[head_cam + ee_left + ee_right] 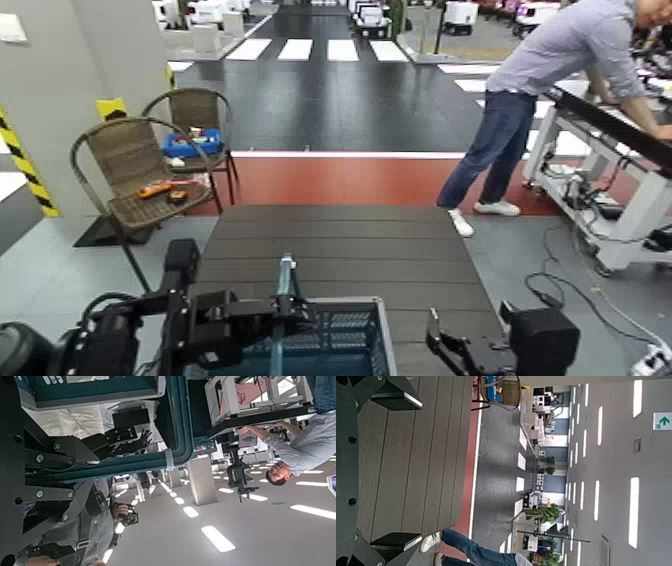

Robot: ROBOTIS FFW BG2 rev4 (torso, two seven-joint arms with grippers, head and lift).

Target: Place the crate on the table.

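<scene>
The crate [330, 340] hangs at the table's [340, 240] near edge, its upright handle clamped in the left tool [283, 318]; open tabletop lies straight ahead. The right tool [450, 350], jaws apart, idles beside the crate.

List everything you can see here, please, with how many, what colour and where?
crate: one, teal-blue, near edge of the table, handle upright
table: one, dark slatted, centre
wicker chairs: two, brown, far left
small box: one, blue, on the rear chair
workbench: one, white-framed, far right
person: one, grey shirt, leaning over the workbench
left gripper: black, shut on the crate's handle
right gripper: black, open, over the table beside the crate
</scene>
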